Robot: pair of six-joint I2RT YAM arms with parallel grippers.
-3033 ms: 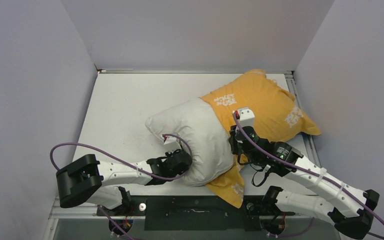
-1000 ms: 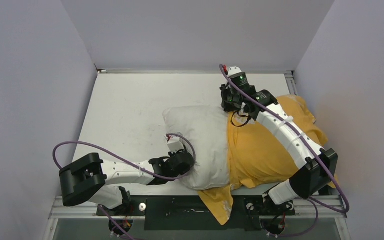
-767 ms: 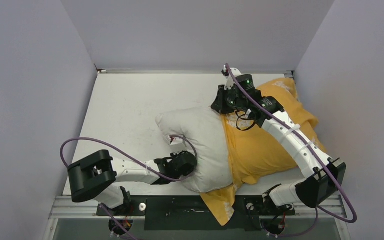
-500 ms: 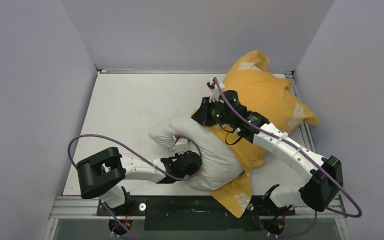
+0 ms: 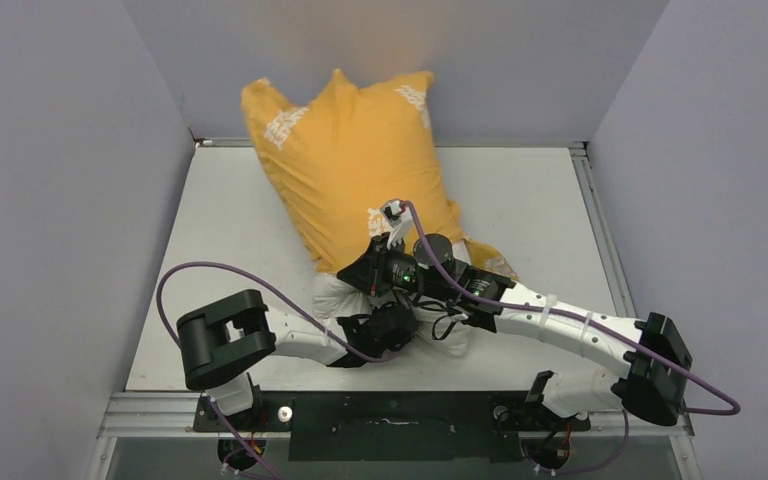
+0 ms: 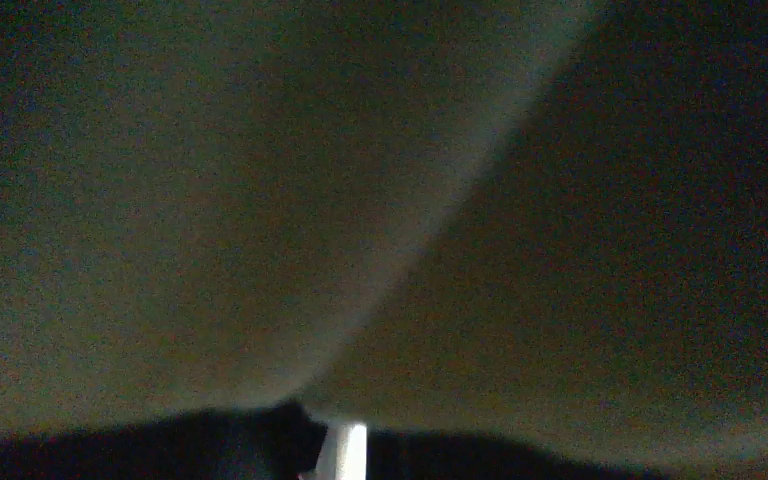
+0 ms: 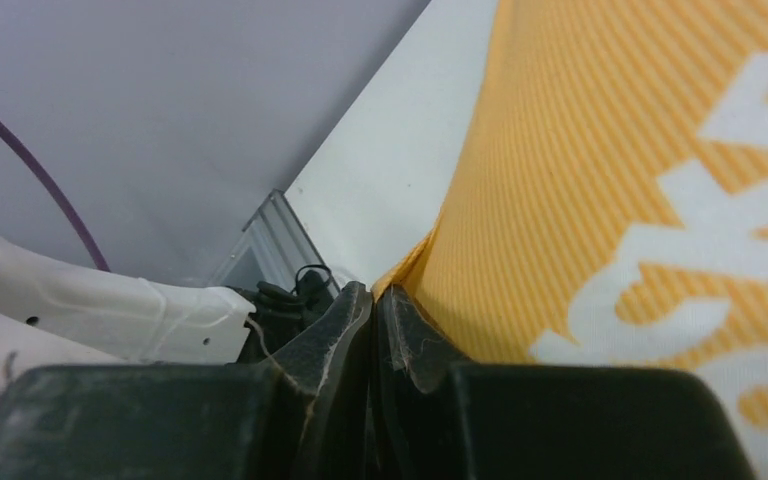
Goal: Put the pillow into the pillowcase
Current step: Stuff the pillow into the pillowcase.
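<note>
Currently: pillowcase (image 5: 360, 170), orange face showing, long axis running from both grippers toward back wall (image 5: 520, 70); pillow (image 5: 332, 295) mostly inside, white end nearest. Right gripper (image 7: 373, 293) pinches hem; left gripper (image 5: 397, 322) buried against pillow, spread cannot be told.

The tabletop (image 5: 540, 210) lies open at right and far left; the raised pillowcase (image 5: 355, 170) blocks middle and rear. The left arm (image 5: 295, 340) and right arm (image 5: 560, 325) crowd the near centre.

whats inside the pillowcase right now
Mostly the pillow: the pillowcase bulges full, and only a white end of the pillow shows at its near opening. How far in the pillow reaches is hidden by the orange fabric.
</note>
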